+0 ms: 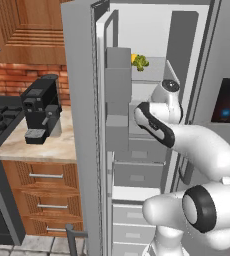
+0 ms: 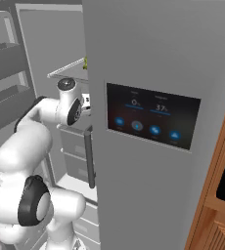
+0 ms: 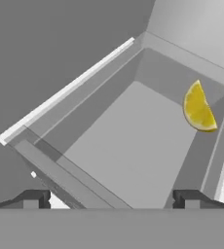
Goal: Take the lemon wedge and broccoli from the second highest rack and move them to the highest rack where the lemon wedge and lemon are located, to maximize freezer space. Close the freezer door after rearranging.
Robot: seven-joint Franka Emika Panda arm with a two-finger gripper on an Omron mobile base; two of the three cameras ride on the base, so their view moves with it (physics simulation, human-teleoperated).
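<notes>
In the hand view a yellow lemon wedge (image 3: 199, 108) lies at the far right corner of a grey freezer rack (image 3: 128, 146). My gripper (image 3: 111, 199) is open at that rack's near edge, with nothing between its fingertips (image 3: 33, 198). In the left base view the broccoli (image 1: 141, 62) sits on the highest rack (image 1: 154, 70) beside a yellow lemon piece (image 1: 134, 58). My arm reaches into the freezer one rack below them, and its wrist hides the hand. A bit of green broccoli (image 2: 85, 62) peeks past the door edge in the right base view.
The freezer door (image 1: 82, 125) stands open on the left, with its door bins (image 1: 118, 100) close to my arm. Grey drawers (image 1: 137, 172) fill the lower freezer. The shut right door has a display panel (image 2: 151, 119). A coffee machine (image 1: 41, 109) stands on the counter (image 1: 62, 145).
</notes>
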